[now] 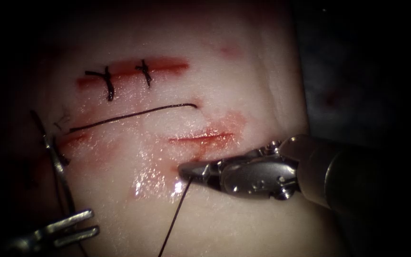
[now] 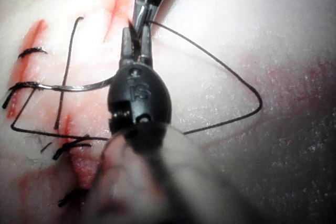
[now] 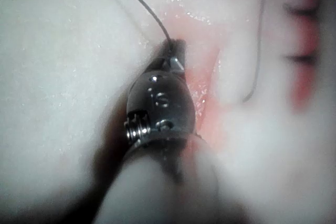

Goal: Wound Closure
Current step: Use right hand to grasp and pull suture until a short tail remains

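Right gripper (image 1: pixel 186 171) clenched on thread (image 1: pixel 172 223), just near of open cut (image 1: pixel 200 139). Needle (image 1: pixel 53 152) lay far left on tissue (image 1: pixel 243 85), beside parted, seemingly empty left gripper (image 1: pixel 84 223). Judged thread-handling step; next needs steady tension and needle regrasp.

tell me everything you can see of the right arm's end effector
The right end effector is shiny silver metal: two slim jaws tapering to a point, on a wristed joint at the end of a thick grey shaft that enters from the right. The jaws are shut on the dark thread, which trails away from the tip. The tip lies low on the tissue, just below the lower cut.
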